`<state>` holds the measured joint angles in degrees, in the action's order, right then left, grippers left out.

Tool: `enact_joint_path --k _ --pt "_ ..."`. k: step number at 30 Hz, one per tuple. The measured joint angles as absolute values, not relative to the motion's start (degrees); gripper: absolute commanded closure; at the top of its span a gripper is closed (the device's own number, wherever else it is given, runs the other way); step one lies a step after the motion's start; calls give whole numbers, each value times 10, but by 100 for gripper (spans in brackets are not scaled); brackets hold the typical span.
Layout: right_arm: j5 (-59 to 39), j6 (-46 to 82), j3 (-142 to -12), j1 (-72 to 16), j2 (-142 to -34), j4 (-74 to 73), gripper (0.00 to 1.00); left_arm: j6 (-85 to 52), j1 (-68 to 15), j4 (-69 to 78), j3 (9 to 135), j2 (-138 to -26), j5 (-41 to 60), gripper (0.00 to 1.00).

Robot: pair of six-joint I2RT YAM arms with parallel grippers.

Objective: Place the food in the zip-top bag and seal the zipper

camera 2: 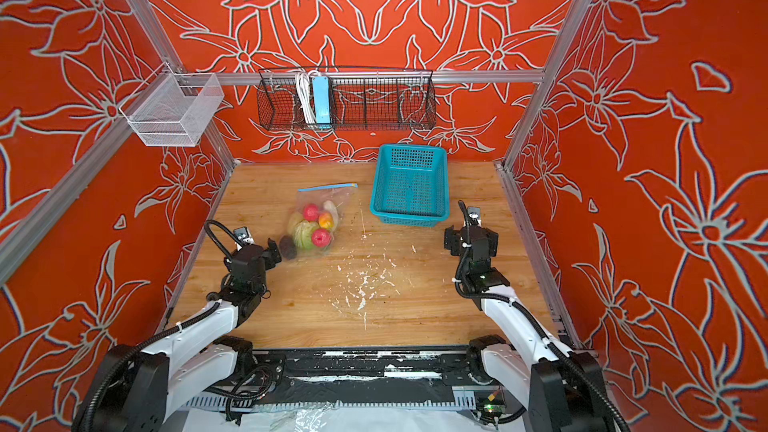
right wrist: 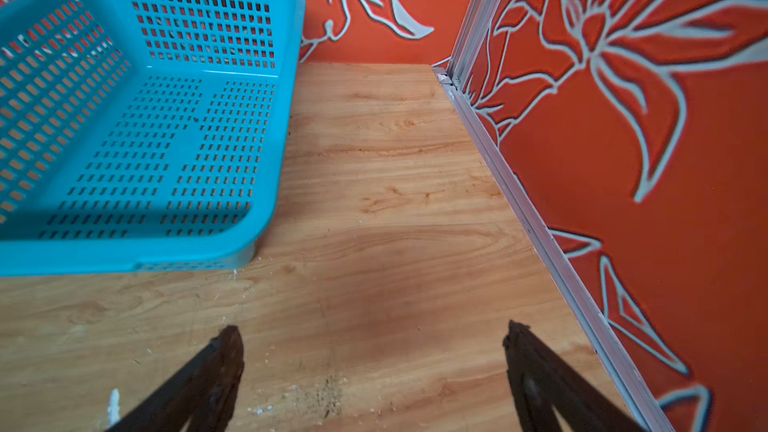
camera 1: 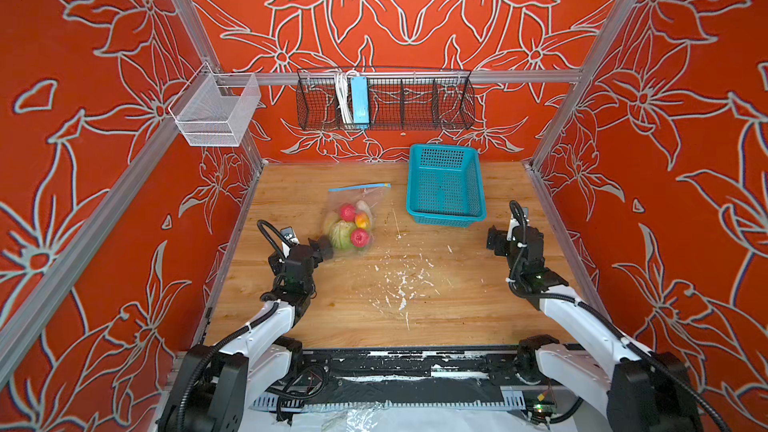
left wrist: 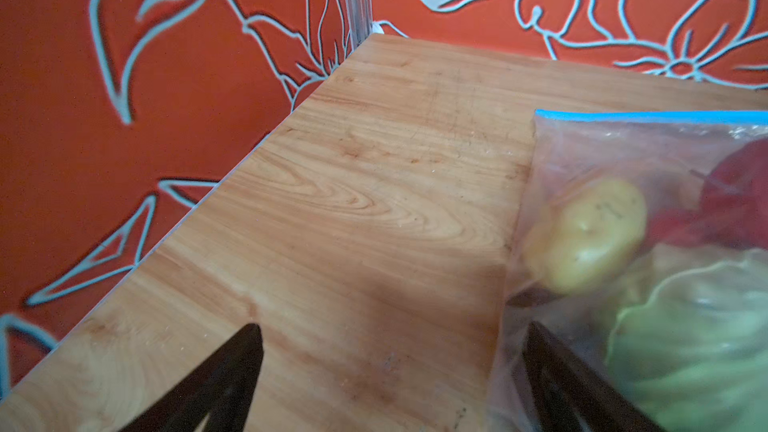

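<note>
Both top views: clear bag (camera 1: pixel 374 201) lies flat on the table (camera 1: pixel 457 305), left of the teal basket (camera 1: pixel 445 218), with the blue zipper strip (camera 1: pixel 359 187) along its far edge and the food (camera 1: pixel 341 234) bunched inside at the near end. The left gripper (camera 1: pixel 321 246) is wide at the bag's near-left corner; the right gripper (camera 1: pixel 493 238) is wide by the basket's front, well apart from the bag. Left wrist: fingers (left wrist: pixel 224 376) spread, nothing between them, one overlapping the bag film beside the cabbage (left wrist: pixel 685 347) and a yellow fruit (left wrist: pixel 590 234). Right wrist: fingers (right wrist: pixel 199 380) spread over bare table, nothing held, basket just beside.
</note>
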<state>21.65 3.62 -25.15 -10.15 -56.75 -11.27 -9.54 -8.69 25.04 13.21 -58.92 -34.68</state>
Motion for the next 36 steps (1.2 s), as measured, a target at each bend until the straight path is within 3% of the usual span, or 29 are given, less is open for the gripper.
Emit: enact_joint_path --k 12,21,27,32,36 --pt "268 27 -190 -96 -605 -231 2 -89 -46 346 109 -637 -316 3" --pt "295 36 -164 -78 -694 -353 2 -61 -21 323 216 -752 -205 3" --pt "312 46 -149 -75 -727 -414 2 -60 3 325 205 -767 -156 3" --pt "264 31 -129 -70 -736 -478 2 -60 3 325 205 -767 -140 3" --pt "192 1 -135 -69 -816 -517 2 -59 3 325 205 -767 -136 3"
